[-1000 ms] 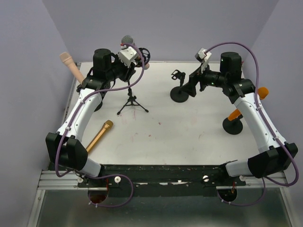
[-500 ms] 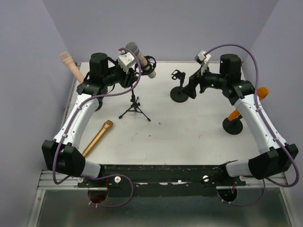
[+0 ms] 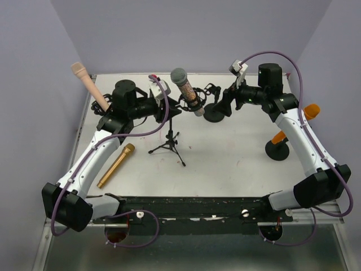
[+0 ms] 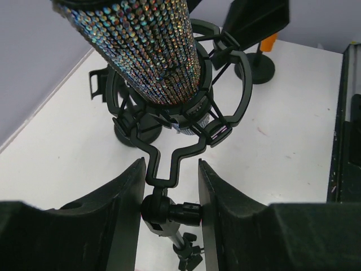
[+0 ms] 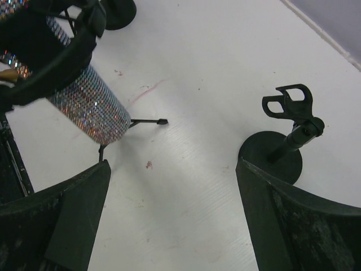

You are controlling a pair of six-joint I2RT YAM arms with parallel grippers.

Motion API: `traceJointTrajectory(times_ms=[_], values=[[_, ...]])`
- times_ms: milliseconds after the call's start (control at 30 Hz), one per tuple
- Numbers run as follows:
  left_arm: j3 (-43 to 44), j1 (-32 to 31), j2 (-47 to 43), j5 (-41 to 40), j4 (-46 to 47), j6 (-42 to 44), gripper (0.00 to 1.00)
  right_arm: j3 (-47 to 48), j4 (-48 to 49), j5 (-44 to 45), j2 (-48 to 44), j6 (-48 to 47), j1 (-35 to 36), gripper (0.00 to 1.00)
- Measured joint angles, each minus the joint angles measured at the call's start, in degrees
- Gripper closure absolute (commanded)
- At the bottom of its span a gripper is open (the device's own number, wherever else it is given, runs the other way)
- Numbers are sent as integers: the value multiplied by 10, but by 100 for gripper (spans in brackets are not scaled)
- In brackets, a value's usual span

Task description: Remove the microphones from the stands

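Currently I am clamping my left hand (image 4: 170,169) on the stand (image 4: 169,210) just below the cradle (image 4: 227,96) where the rigid, sequin-textured microphone (image 4: 148,51) is sitting tilted, while my right hand (image 5: 172,165) is hovering spread wide near its lower end, probably the firmest hold.
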Motion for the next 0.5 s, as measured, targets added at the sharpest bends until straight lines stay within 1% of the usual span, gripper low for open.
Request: traceJointTrajectory(times_ms=[67,200,500], values=[[-1,-26,-1,0,7,0,75,2,3,0,1,0,0,0],[-1,-58,-1,0,14,-1,75,9,11,8,2,0,0,0],[-4,-77,6,-5,37,-10,75,40,11,39,3,-21,0,0]])
